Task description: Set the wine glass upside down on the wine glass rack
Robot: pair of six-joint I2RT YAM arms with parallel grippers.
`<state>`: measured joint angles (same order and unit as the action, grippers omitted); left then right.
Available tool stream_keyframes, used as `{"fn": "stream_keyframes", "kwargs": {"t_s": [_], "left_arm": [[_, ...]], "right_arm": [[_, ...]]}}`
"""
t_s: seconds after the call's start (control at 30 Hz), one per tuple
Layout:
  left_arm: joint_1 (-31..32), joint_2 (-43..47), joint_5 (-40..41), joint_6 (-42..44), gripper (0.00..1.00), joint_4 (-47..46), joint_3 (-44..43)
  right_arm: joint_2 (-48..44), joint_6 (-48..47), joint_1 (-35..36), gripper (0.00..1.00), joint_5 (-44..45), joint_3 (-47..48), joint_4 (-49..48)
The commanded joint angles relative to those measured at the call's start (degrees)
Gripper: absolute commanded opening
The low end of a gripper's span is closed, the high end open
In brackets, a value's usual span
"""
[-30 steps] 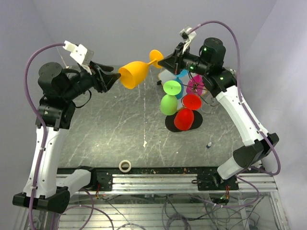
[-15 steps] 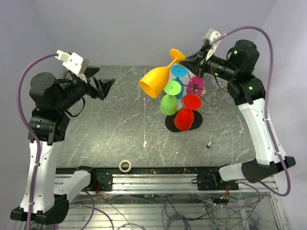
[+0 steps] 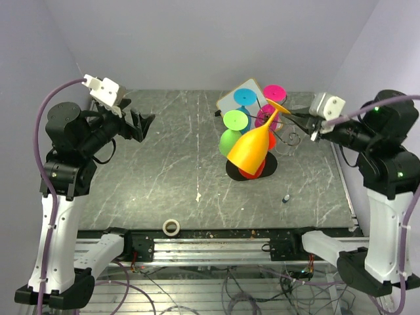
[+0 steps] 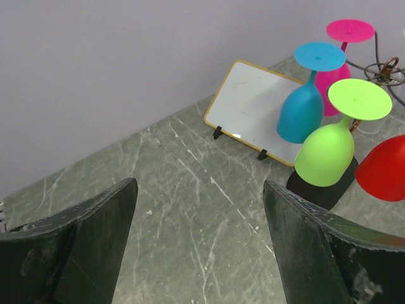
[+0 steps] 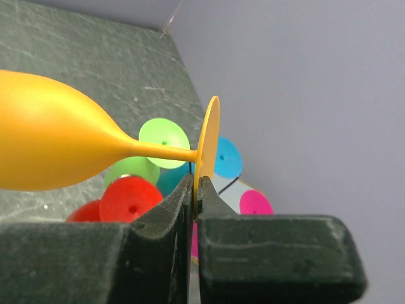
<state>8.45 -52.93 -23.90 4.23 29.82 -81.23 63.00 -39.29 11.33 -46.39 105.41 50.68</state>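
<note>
My right gripper [image 3: 289, 114] is shut on the edge of the foot of an orange wine glass [image 3: 252, 147]. The glass hangs tilted, bowl down and to the left, over the front of the wine glass rack [image 3: 293, 139]. In the right wrist view the foot stands edge-on between my gripper [image 5: 197, 187] and the bowl of the orange wine glass [image 5: 50, 142], which stretches left. Green [image 3: 230, 142], blue [image 4: 302, 109], pink [image 4: 349, 30] and red [image 4: 386, 168] glasses hang upside down on the rack, above its black base [image 4: 316, 190]. My left gripper [image 3: 146, 125] is open and holds nothing, far to the left of the rack.
A white board with a wooden rim [image 4: 253, 107] stands behind the rack. A roll of tape [image 3: 172, 227] lies near the table's front edge. A small dark object [image 3: 287, 197] lies right of the rack's base.
My right arm has swung the orange glass up, forward and right over the rack, bowl now downward. The left gripper has drawn back from the bowl and opened wide.
</note>
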Motion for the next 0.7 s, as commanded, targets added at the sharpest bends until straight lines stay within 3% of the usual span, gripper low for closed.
{"fn": "stream_keyframes", "kwargs": {"t_s": [0.0, 0.67], "left_arm": [[-0.27, 0.92, 1.58, 2.47, 0.91, 1.61, 1.15], [-0.27, 3.27, -0.58, 6.37, 0.94, 2.96, 5.87]], "right_arm": [[-2.14, -7.99, -2.34, 0.00, -1.19, 1.37, 8.81], [-11.94, -23.67, -12.47, 0.00, 8.76, -8.87, 21.28]]}}
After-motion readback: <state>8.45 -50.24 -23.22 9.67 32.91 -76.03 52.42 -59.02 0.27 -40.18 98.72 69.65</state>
